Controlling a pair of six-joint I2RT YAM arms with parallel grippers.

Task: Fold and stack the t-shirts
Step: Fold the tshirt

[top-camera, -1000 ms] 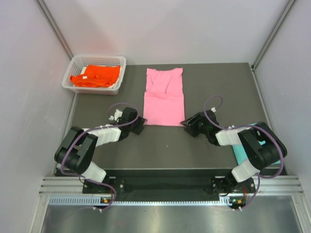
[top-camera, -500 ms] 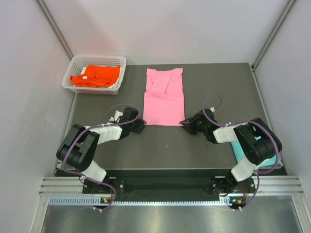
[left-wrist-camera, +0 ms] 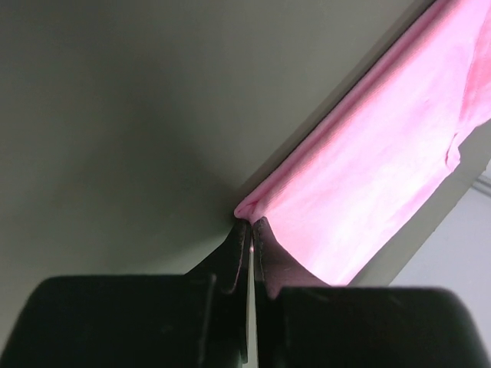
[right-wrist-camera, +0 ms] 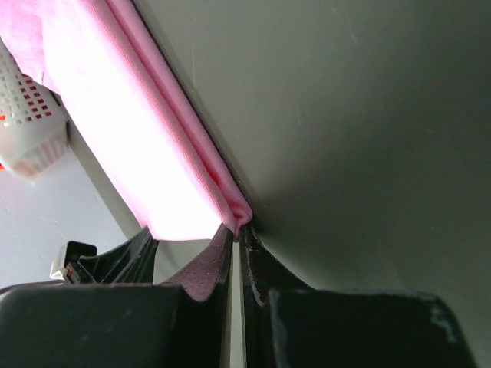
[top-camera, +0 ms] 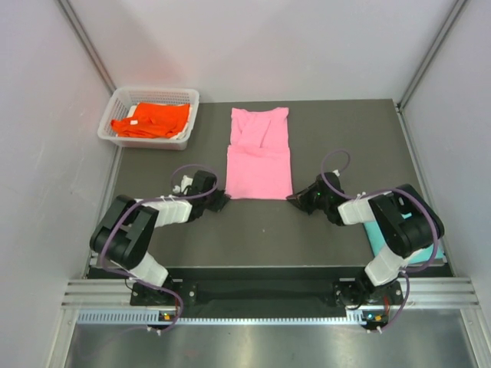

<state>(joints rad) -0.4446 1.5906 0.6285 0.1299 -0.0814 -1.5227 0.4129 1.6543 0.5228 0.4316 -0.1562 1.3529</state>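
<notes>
A light pink t-shirt, folded into a long strip, lies flat at the table's centre. My left gripper sits low at its near-left corner and is shut on that corner; in the left wrist view the fingertips pinch a small fold of the pink cloth. My right gripper is shut on the near-right corner, and the right wrist view shows its tips nipping the pink hem. An orange t-shirt lies in the basket. A teal t-shirt peeks out under the right arm.
The white mesh basket stands at the back left corner of the dark table, and shows in the right wrist view too. White walls close in the table on the left, right and far sides.
Both grippers have dipped slightly at the pink shirt's near corners and closed from part open onto the cloth. The shirt itself lies as before.
</notes>
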